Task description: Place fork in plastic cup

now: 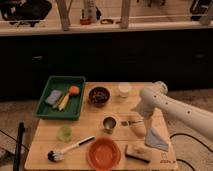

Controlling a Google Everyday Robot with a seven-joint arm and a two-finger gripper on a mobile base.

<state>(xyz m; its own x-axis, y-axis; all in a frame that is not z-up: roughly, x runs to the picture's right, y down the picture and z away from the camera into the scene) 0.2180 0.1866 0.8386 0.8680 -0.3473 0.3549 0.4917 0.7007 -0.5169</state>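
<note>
The translucent light-green plastic cup (64, 133) stands upright near the table's front left. My gripper (135, 123) hangs from the white arm (165, 105) that reaches in from the right. It is low over the table, just right of the steel cup (109, 124) and far right of the plastic cup. I can make out the fork; it lies on the table between the steel cup and the gripper.
A green tray (49, 86) with food items sits at the back left. A dark bowl (99, 95) and a white cup (124, 89) stand at the back. A white-handled brush (70, 149), an orange plate (103, 153), a sponge (138, 152) and a grey cloth (156, 139) lie along the front.
</note>
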